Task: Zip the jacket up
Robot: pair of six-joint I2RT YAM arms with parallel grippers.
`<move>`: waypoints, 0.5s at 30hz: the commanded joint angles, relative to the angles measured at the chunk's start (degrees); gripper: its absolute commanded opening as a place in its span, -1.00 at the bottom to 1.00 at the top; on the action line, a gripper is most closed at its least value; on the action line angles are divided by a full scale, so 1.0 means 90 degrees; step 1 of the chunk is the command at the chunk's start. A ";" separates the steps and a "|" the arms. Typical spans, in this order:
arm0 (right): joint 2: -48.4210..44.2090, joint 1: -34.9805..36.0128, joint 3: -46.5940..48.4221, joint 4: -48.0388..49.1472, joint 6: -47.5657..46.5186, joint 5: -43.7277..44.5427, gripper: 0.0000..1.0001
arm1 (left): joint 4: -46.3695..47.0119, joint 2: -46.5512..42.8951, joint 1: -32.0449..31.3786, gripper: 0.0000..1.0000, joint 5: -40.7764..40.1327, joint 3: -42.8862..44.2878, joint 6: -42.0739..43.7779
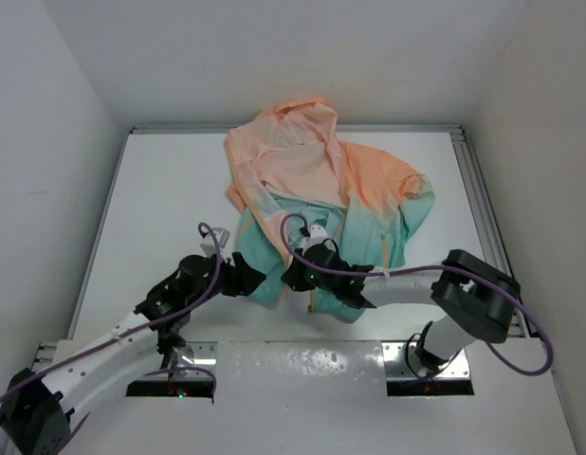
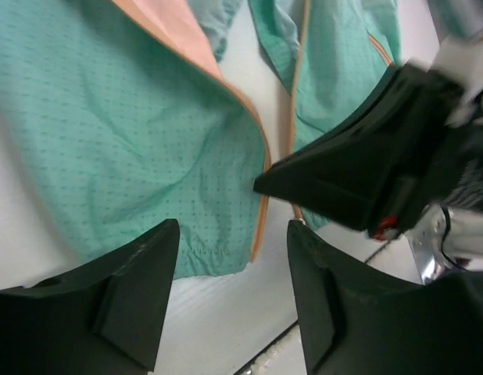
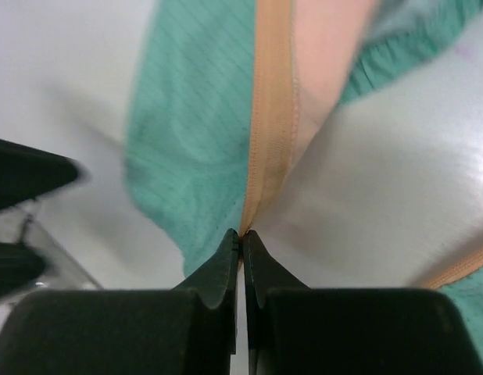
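The jacket [image 1: 312,190] lies spread on the white table, its peach hood far from me and its teal hem near. The front is unzipped, and the two teal panels [image 2: 132,133] part along orange zipper trim [image 2: 262,207]. My right gripper [image 3: 241,234] is shut on one orange zipper tape [image 3: 273,101], a little above the hem [image 1: 295,275]. My left gripper [image 2: 232,250] hangs open just short of the same panel's hem corner, with the teal corner showing between its fingers [image 2: 148,273]. In the top view it [image 1: 247,277] sits just left of the right gripper.
The right gripper's black body [image 2: 359,176] crowds the right side of the left wrist view. The table's near edge with a metal rail [image 1: 302,353] runs just behind both grippers. White walls enclose the table [image 1: 160,190] on three sides.
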 commanded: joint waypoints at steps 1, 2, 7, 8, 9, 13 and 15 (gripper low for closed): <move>-0.0747 -0.0290 0.0021 0.0140 -0.0344 -0.0566 -1.00 | 0.1008 0.0343 -0.0026 0.12 0.0850 0.0004 0.0169; -0.0816 -0.0388 0.0001 0.0091 -0.0315 -0.1071 -1.00 | 0.1280 0.0508 -0.0026 0.13 0.1123 0.0014 0.0179; -0.0973 -0.1217 -0.0341 0.0870 0.0398 -0.2627 -1.00 | 0.1868 0.0754 -0.0026 0.15 0.1633 -0.0006 0.0257; -0.0982 -0.1287 -0.0350 0.0920 0.0486 -0.2928 -1.00 | 0.1907 0.0686 -0.0026 0.15 0.1633 -0.0044 0.0258; -0.1002 -0.1346 -0.0389 0.0959 0.0525 -0.3038 -1.00 | 0.1966 0.0647 -0.0026 0.16 0.1633 -0.0074 0.0258; -0.1041 -0.1571 -0.0526 0.1388 0.0798 -0.3468 -1.00 | 0.2356 0.0705 -0.0026 0.24 0.1847 -0.0201 0.0218; -0.1031 -0.1600 -0.0585 0.1516 0.0974 -0.3614 -1.00 | 0.2473 0.0919 -0.0026 0.25 0.1984 -0.0230 0.0228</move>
